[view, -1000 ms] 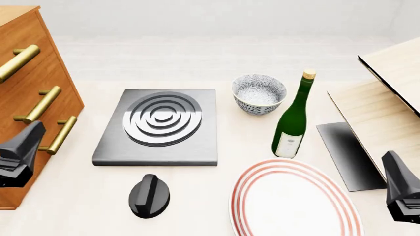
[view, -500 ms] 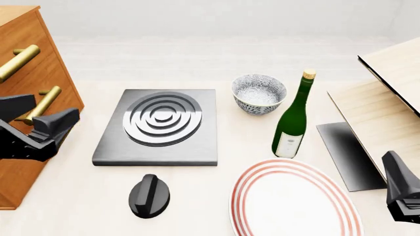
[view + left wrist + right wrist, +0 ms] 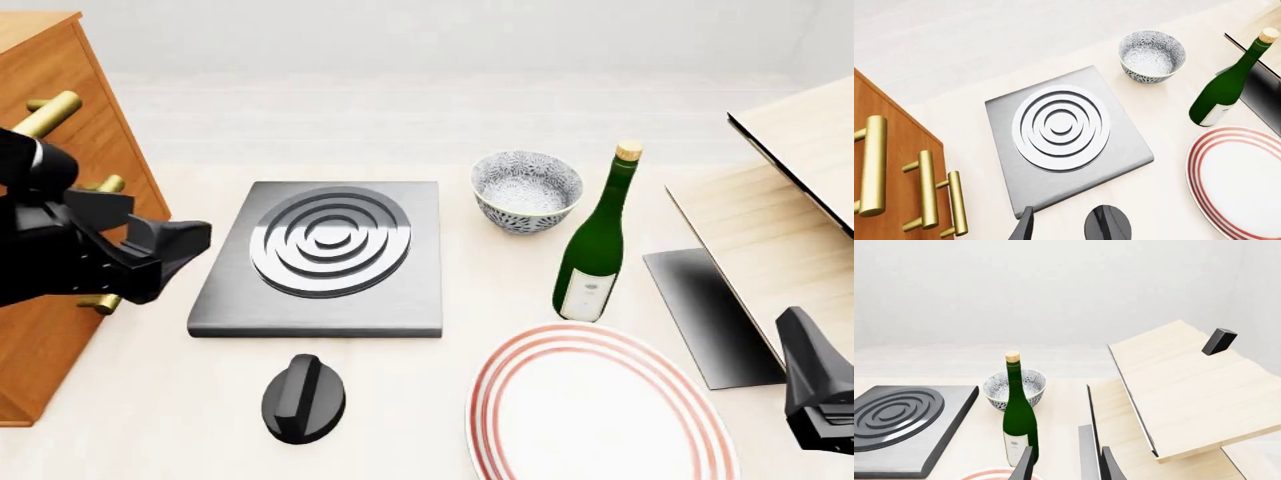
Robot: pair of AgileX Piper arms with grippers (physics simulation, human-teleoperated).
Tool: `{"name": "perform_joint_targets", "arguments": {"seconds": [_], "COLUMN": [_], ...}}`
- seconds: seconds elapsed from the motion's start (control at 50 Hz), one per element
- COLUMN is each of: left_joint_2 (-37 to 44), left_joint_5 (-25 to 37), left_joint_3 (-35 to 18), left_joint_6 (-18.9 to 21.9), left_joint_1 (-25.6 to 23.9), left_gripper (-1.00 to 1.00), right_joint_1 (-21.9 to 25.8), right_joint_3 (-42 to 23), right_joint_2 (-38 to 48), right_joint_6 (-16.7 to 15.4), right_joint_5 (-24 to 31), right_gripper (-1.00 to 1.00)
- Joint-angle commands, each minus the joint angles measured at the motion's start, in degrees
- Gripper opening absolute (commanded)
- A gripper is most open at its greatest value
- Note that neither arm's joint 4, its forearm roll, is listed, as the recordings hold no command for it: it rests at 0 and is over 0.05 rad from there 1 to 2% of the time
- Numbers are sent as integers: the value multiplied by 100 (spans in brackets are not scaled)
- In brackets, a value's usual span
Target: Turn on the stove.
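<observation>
Since the earlier frames our left gripper (image 3: 171,248) has swung in from the table's left edge and now hangs in front of the brown wooden drawer cabinet with brass handles (image 3: 54,200), just left of the stove; our right gripper (image 3: 814,385) has not moved from the near right corner. The left jaws stand apart in the front view. For the right gripper we see only two finger tips with a gap between them in its wrist view, so it reads as apart too.

The flat square dark grey metal stove (image 3: 320,258) carries concentric silver burner rings and lies flat on the pale table (image 3: 441,400), left of the patterned grey bowl (image 3: 527,190) and the green glass bottle (image 3: 594,240). Its small black ridged knob (image 3: 304,398) sits apart on the table, just in front of the slab, beside the round white plate with red rings (image 3: 601,410). The left gripper is near the stove's left edge, touching neither slab nor knob.
</observation>
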Motion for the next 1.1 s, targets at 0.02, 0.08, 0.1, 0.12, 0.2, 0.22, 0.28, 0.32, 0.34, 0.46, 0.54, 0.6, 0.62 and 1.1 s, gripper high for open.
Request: {"name": "perform_joint_targets", "arguments": {"seconds": [0.02, 0.08, 0.1, 0.12, 0.2, 0.22, 0.28, 0.32, 0.34, 0.46, 0.54, 0.6, 0.62, 1.1], "left_joint_2": [508, 592, 573, 609, 672, 703, 781, 842, 862, 997, 1111, 1156, 1215, 1752], "left_joint_5": [312, 373, 377, 399, 416, 408, 355, 302, 284, 139, -49, -153, -279, -937], "left_joint_3": [-121, -149, -158, -165, -195, -189, -182, -165, -165, -116, -31, 22, 101, 427], "left_joint_6": [-290, -478, -425, -426, -554, -560, -707, -724, -784, -924, -952, -979, -1075, -1507], "left_joint_1": [-266, -380, -369, -416, -554, -589, -707, -774, -797, -905, -904, -908, -950, -1055], "left_gripper": [100, 100, 100, 100, 100, 100, 100, 100, 100, 100, 100, 100, 100, 100], "right_joint_1": [-1, 0, 0, -1, 0, -1, -1, -1, -1, -1, -1, -1, -1, 0], "right_joint_3": [5, 10, 10, 9, 16, 13, 12, 5, 6, 6, 3, 11, 10, -12], "right_joint_2": [13, 15, 15, 11, 17, 12, 15, 1, 0, 8, 11, 13, 18, -9], "right_joint_6": [1, -2, -2, 2, -1, 0, -2, 0, 0, 0, -1, -2, -1, -2], "right_joint_5": [-17, -25, -25, -19, -32, -24, -27, -5, -5, -14, -14, -24, -28, 21], "right_gripper": [100, 100, 100, 100, 100, 100, 100, 100, 100, 100, 100, 100, 100, 100]}}
